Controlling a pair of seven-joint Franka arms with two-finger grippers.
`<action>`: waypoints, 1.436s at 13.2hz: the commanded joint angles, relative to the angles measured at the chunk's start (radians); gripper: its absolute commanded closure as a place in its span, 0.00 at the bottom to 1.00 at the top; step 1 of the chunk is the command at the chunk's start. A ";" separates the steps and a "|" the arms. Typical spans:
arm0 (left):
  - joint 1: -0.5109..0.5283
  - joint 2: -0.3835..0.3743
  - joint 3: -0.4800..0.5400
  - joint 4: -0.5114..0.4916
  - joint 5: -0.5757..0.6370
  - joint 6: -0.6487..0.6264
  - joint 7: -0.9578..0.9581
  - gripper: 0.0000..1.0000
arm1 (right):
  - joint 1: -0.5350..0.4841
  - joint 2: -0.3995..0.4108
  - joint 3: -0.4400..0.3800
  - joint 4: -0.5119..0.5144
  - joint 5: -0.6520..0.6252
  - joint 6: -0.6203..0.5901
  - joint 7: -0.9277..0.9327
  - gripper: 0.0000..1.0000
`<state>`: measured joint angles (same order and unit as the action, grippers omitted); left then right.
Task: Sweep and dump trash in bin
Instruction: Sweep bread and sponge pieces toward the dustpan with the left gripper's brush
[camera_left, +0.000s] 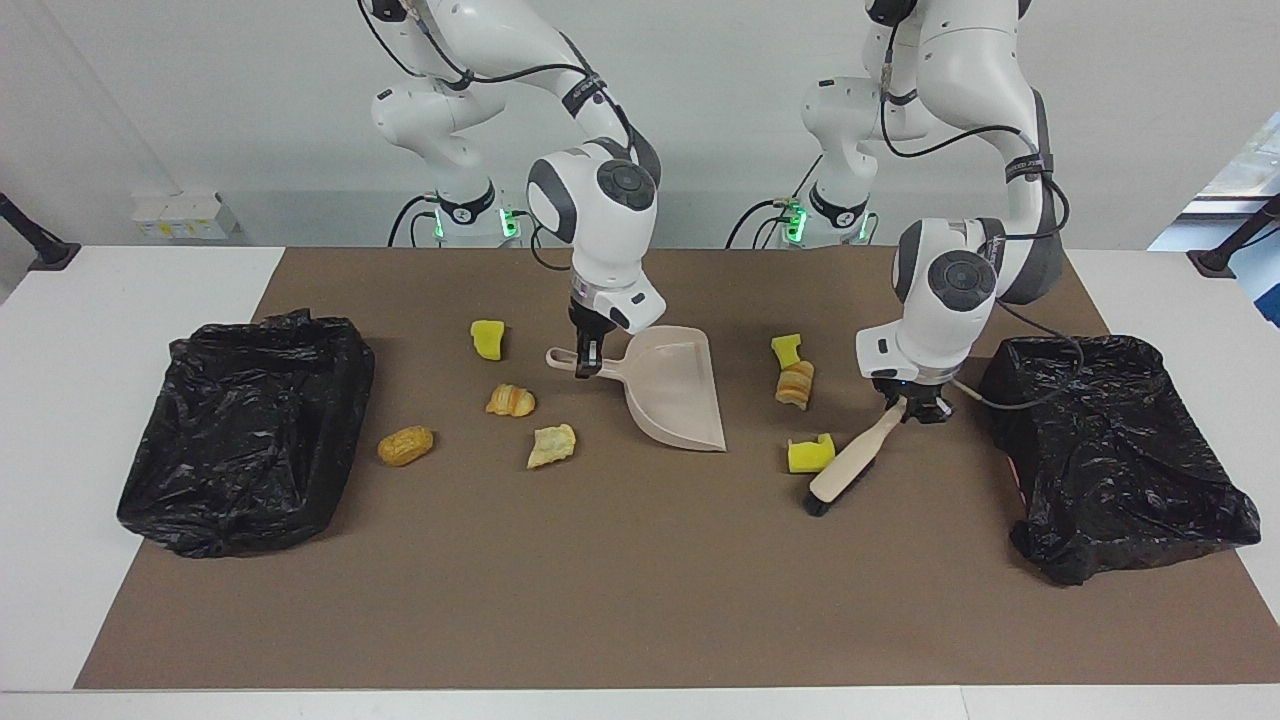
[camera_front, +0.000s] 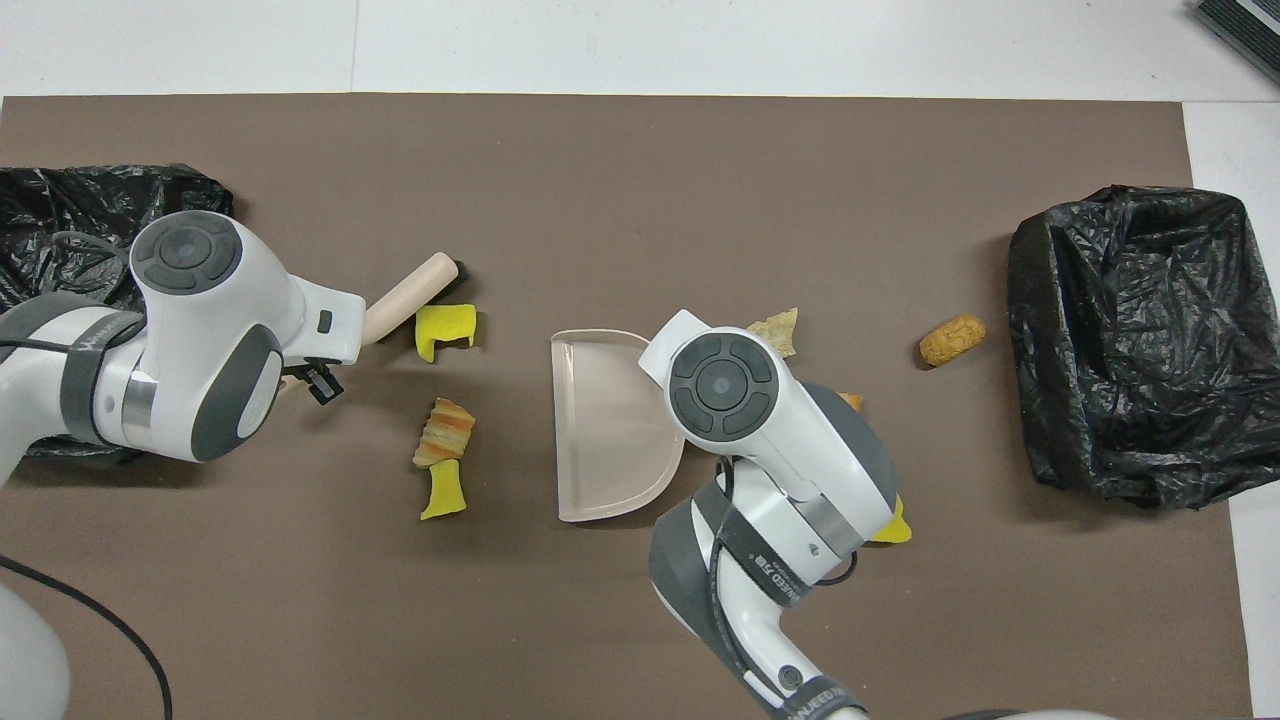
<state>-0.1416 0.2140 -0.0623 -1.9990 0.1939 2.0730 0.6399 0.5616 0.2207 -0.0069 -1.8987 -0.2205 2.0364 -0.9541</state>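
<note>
Brush (camera_left: 848, 468) gripped by left gripper (camera_left: 918, 408), dustpan (camera_left: 672, 390) by right gripper (camera_left: 588, 362); sweeping is pending; nearby trash (camera_left: 810, 455) should be brushed panward

A white table (camera_left: 60, 420) carries a brown mat (camera_left: 640, 580); a plain white wall (camera_left: 200, 100) fills the upper frame, a bright window (camera_left: 1240, 170) at upper right

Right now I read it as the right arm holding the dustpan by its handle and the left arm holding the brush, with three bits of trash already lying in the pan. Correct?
Not quite: the dustpan is empty, as the overhead view shows. All the trash, such as the croissant piece, lies on the mat. The right gripper does hold the dustpan's handle, and the left gripper holds the brush.
</note>
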 joint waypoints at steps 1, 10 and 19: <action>-0.029 -0.088 0.001 -0.095 0.001 -0.080 0.023 1.00 | 0.000 0.000 0.005 -0.023 -0.014 0.031 -0.028 1.00; -0.133 -0.257 0.007 -0.101 -0.106 -0.315 -0.204 1.00 | -0.008 0.002 0.007 -0.025 -0.014 0.041 -0.028 1.00; -0.131 -0.487 0.007 -0.406 -0.106 -0.306 -0.990 1.00 | -0.008 0.002 0.007 -0.026 -0.014 0.047 -0.028 1.00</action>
<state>-0.2574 -0.1829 -0.0591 -2.2902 0.0947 1.7123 -0.1823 0.5610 0.2208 -0.0074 -1.9090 -0.2208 2.0515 -0.9541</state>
